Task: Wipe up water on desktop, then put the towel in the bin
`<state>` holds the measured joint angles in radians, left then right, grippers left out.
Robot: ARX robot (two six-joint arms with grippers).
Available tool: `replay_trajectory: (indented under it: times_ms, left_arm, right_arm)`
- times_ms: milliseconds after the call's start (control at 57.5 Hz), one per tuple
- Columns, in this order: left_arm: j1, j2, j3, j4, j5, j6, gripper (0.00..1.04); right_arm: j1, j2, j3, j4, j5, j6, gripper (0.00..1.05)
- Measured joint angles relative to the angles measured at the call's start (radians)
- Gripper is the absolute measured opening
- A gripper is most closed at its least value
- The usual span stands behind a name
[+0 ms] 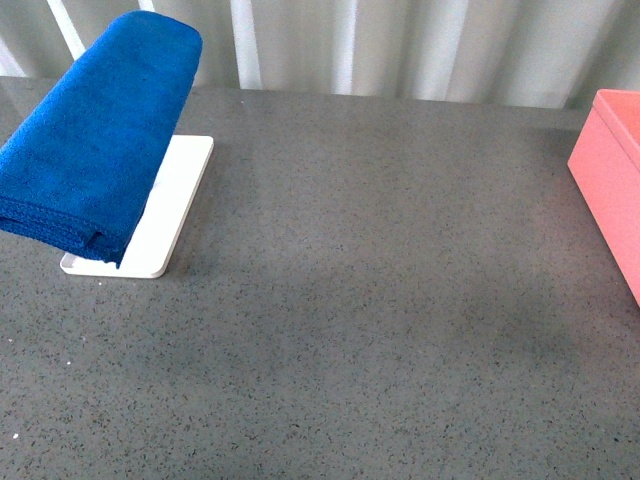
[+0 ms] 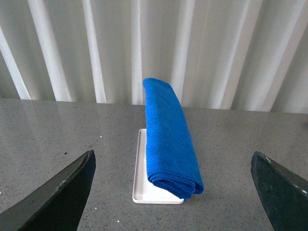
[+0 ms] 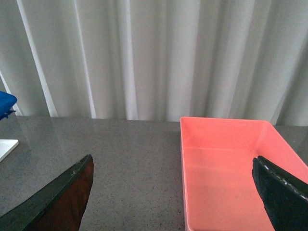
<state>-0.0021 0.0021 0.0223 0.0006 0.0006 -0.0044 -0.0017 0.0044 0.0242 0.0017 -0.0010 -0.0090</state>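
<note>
The folded royal-blue towel (image 1: 100, 135) hangs over a white tray (image 1: 170, 215) at the far left of the dark grey speckled desktop (image 1: 380, 300). The left wrist view shows the towel (image 2: 168, 134) straight ahead, well beyond my open left gripper (image 2: 173, 192), whose wide-apart fingers hold nothing. The salmon-pink bin (image 1: 612, 170) stands at the right edge. In the right wrist view the bin (image 3: 231, 173) is empty and lies ahead of my open right gripper (image 3: 173, 197). Neither arm shows in the front view. I cannot make out any water on the desktop.
A white pleated curtain (image 1: 400, 45) runs along the far edge of the desktop. The white tray (image 2: 144, 187) under the towel has a low rim. A wide stretch of bare desktop lies between the tray and the bin.
</note>
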Motion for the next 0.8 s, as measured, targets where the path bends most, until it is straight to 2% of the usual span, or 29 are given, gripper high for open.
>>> replay_trajectory:
  times_ms: [800]
  left_arm:
    - [0.0, 0.0, 0.0, 0.0, 0.0, 0.0, 0.98]
  right_arm:
    - [0.0, 0.0, 0.0, 0.0, 0.0, 0.0, 0.98]
